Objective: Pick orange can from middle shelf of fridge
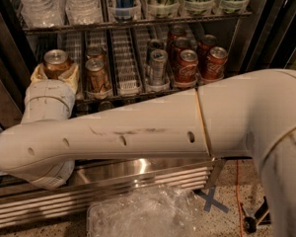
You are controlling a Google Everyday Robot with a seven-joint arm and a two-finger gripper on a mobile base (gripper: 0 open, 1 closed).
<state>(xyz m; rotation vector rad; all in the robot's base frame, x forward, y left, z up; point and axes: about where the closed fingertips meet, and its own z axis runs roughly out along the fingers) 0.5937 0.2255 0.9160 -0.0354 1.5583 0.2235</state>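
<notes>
The robot's cream-coloured gripper [55, 73] is reaching into the steel-framed display fridge [138, 174] at the left end of its grey wire middle shelf [124, 68]. Its two fingers [37, 73] are closed on either side of a small copper-orange drink can [56, 62] with a silver top, which stands upright between them. Just right of the gripper, two more orange cans [96, 74] sit one behind the other in the next lane. Further right stands a tall silver can [158, 65], then a cluster of red Coca-Cola cans [187, 65]. The thick white arm [138, 132] stretches across below the gripper.
</notes>
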